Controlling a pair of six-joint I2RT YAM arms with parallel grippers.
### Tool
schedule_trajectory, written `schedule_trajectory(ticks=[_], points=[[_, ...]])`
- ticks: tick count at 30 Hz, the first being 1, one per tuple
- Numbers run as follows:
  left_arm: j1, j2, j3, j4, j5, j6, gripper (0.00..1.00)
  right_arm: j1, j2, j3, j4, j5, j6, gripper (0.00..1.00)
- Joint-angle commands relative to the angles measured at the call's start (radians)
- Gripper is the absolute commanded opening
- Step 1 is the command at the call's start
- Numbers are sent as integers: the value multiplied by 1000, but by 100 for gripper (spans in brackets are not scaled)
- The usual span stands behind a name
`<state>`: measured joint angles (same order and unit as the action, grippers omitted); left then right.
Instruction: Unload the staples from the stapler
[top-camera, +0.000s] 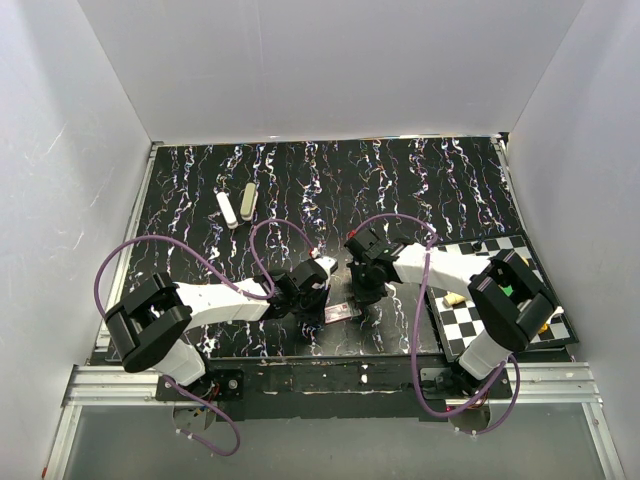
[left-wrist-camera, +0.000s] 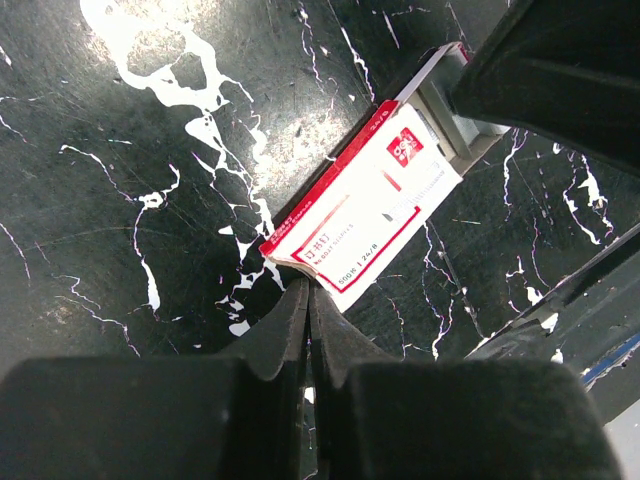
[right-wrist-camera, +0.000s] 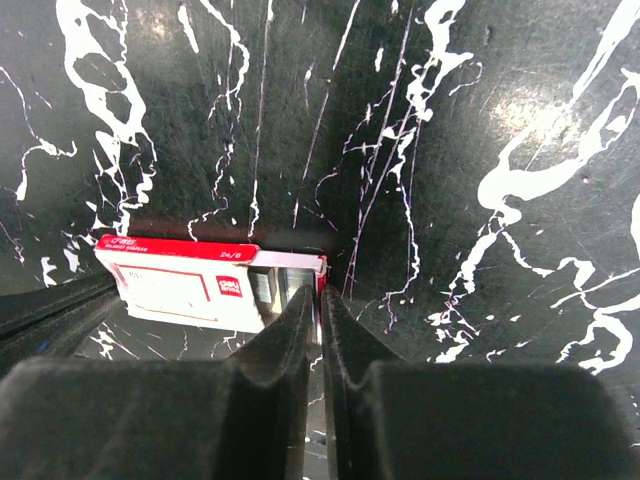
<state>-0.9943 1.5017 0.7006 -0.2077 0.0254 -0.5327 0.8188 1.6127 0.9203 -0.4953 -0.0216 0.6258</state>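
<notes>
Staple box (top-camera: 340, 313), red and white, flat on the black white-veined table (top-camera: 400, 190), close to the near edge and about midway between left and right. It lies between the two grippers.

Left gripper (top-camera: 312, 287): comes in from the left, and its tip is at the left end of the box. In the left wrist view its fingers (left-wrist-camera: 285, 325) are clenched, tips pressed together right at the near corner of the staple box (left-wrist-camera: 365, 205). Whether a flap of card is caught between them cannot be told.

Inner tray (left-wrist-camera: 450, 120): grey, slid partly out of the far end of the box in that view, where the dark body of the right gripper (left-wrist-camera: 540, 70) covers its end.

Right gripper (top-camera: 362, 290): reaches in from the right and stands over the right end of the box. In the right wrist view its fingertips (right-wrist-camera: 300, 310) are drawn almost together, with only a thin slit between them, at the exposed end of the inner tray (right-wrist-camera: 285, 285) beside the red-topped box (right-wrist-camera: 185, 285). Whether they pinch the tray edge cannot be told.

Far left of the table: a white oblong piece (top-camera: 228, 209) and a beige oblong piece (top-camera: 247, 200) lie side by side, too small to identify.

Near right: a checkered board (top-camera: 450, 335) lies partly under the right arm.
</notes>
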Motion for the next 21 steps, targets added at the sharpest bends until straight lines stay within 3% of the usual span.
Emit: schedule_trajectory(ticks=[1,8,17,19,21], points=[[-9,15,7,-52,-10,13,0,5,-43,29,-5,17,3,19],[-10,22,7,-52,-7,14,0,5,-77,28,-12,17,5,28],[-10,17,13,-58,-7,17,0,3,-128,23,-64,97,-31,30],[-10,11,13,-59,-10,19,0,0,-126,17,-71,107,-35,26],[-10,8,13,-61,-12,20,0,-4,-122,8,-68,100,-38,13]])
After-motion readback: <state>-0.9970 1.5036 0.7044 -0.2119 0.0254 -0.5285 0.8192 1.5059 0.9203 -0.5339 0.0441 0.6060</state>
